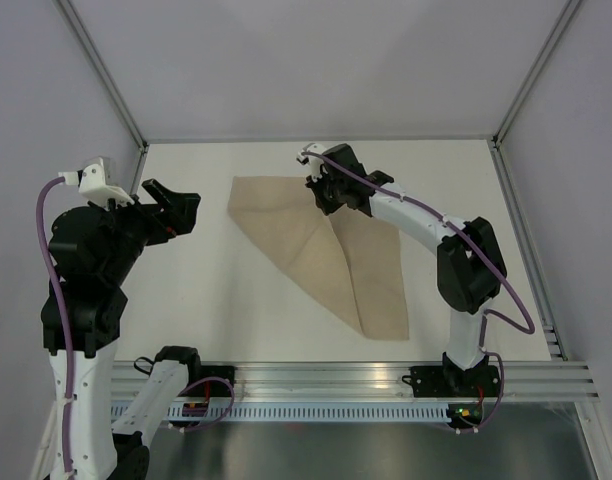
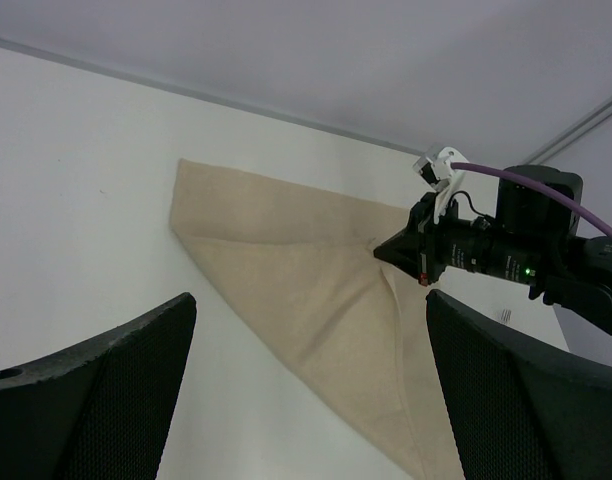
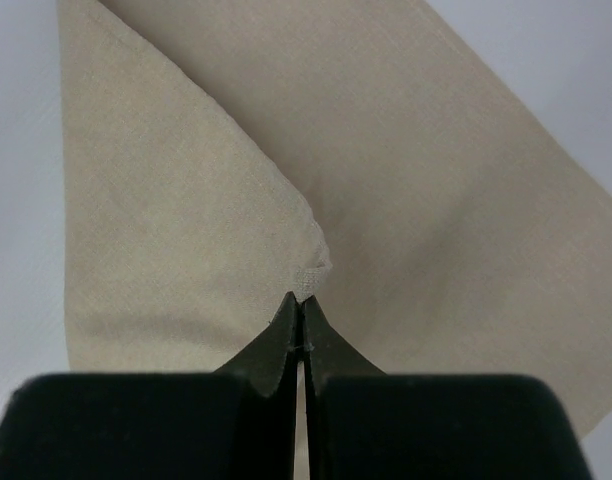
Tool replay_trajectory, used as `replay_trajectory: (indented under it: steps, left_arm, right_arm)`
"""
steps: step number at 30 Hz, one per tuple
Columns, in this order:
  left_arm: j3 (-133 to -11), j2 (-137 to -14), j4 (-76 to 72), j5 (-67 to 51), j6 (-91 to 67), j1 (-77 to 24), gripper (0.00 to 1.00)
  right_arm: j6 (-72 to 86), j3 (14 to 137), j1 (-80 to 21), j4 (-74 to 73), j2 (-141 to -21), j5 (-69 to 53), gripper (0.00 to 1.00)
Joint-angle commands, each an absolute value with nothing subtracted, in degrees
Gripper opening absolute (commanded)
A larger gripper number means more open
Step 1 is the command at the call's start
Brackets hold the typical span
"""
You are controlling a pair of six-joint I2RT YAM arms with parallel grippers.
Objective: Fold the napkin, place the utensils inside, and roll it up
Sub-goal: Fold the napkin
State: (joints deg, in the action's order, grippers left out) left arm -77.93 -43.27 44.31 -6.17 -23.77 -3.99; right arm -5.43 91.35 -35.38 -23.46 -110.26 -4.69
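Tan napkin (image 1: 316, 250) lies on the surface (image 1: 206, 300), folded to a rough triangle. At napkin's far edge: right gripper (image 1: 324, 205), fingers (image 3: 286, 340) squeezed together w/ a folded-over corner nipped at the tips. Left of napkin, apart from it: left gripper (image 1: 174, 203), fingers (image 2: 106, 400) spread wide, holding nothing.

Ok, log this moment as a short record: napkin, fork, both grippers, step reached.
napkin: beige cloth, partly folded over itself, lying on the white table
fork: only the tines in view, on the table right of the napkin
right gripper: shut, apparently pinching a folded-over napkin corner
left gripper: open, empty, to the left of the napkin
step: fold not finished; nothing rolled yet
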Motion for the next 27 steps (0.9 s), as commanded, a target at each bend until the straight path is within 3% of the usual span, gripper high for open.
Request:
replay_trajectory:
  steps: [1, 27]
  left_arm:
    - [-77.9, -43.1, 42.3, -7.6, -25.3, -4.0, 1.0]
    - [-76.4, -43.2, 41.8, -7.3, -24.8, -4.0, 1.0]
  right_arm:
    - [-6.1, 91.0, -34.3, -22.1, -107.8, -4.4, 0.01]
    - [-5.6, 93.1, -24.5, -21.5, -109.4, -5.8, 0.0]
